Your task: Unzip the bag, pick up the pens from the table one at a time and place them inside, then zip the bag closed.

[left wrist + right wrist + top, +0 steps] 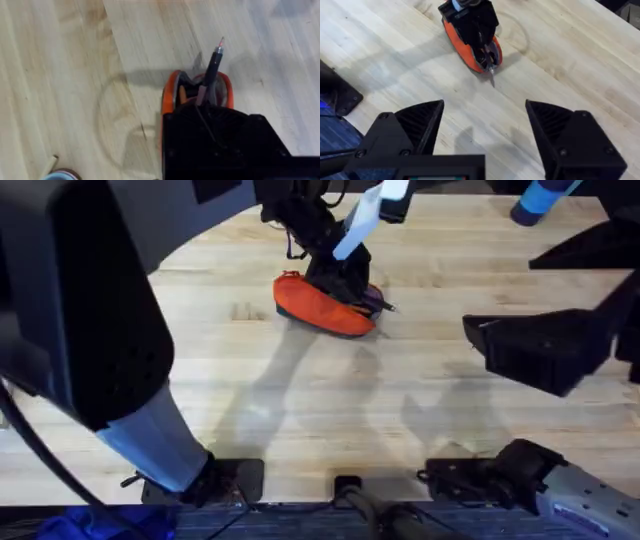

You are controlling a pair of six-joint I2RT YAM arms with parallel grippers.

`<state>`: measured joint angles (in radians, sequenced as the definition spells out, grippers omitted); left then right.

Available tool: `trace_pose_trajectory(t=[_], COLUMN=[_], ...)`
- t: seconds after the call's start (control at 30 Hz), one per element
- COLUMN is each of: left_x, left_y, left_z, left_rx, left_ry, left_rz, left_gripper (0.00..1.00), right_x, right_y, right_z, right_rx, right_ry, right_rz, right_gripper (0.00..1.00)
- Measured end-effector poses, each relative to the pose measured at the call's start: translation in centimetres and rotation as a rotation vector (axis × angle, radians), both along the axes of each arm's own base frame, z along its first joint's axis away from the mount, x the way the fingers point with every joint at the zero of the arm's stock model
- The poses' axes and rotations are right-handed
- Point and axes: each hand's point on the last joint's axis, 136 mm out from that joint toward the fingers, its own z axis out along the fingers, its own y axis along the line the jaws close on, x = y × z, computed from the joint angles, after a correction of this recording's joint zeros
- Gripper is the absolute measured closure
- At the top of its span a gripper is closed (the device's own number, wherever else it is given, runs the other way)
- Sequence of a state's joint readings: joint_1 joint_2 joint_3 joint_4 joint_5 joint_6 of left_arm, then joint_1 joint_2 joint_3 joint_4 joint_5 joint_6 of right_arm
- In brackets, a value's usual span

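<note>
The orange bag (pixel 315 305) lies on the table (pixel 300 400) at the far middle, its top open (pixel 172 92). My left gripper (pixel 345 275) sits right over the bag's right end, shut on a black pen (pixel 212 65). The pen slants out past the bag's end, its red tip (pixel 385 305) just beyond the fabric. In the right wrist view the same bag (pixel 462 50) and pen tip (pixel 491 70) lie under the left gripper (pixel 470 22). My right gripper (pixel 485 112) hovers open over bare wood to the right of the bag (pixel 540 345), holding nothing.
A blue cylinder (pixel 540 200) stands at the far right edge of the table. A round blue-rimmed object (pixel 60 175) and a small wood chip (pixel 50 161) lie near the left gripper. Bare planks stretch between the bag and the arm bases.
</note>
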<state>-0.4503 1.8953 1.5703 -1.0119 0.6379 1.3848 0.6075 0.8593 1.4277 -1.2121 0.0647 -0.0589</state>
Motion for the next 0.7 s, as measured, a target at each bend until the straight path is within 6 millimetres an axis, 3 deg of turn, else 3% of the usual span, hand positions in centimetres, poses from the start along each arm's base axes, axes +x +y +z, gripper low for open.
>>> trace_pose_trajectory(t=[0.43,0.7], left_x=[0.2,2.3], left_y=[0.6,2.1], left_z=[-0.6,-1.6], left_rx=[0.064,0.165], left_ry=[0.120,0.025], left_rz=[0.179,0.248], left_gripper=[0.958,0.958], right_x=[0.3,0.4], right_y=[-0.5,-0.7], right_z=[0.0,0.0], right_rx=[-0.021,-0.026], right_ry=[-0.014,-0.018], right_rz=[-0.028,-0.036], right_gripper=[0.004,0.004])
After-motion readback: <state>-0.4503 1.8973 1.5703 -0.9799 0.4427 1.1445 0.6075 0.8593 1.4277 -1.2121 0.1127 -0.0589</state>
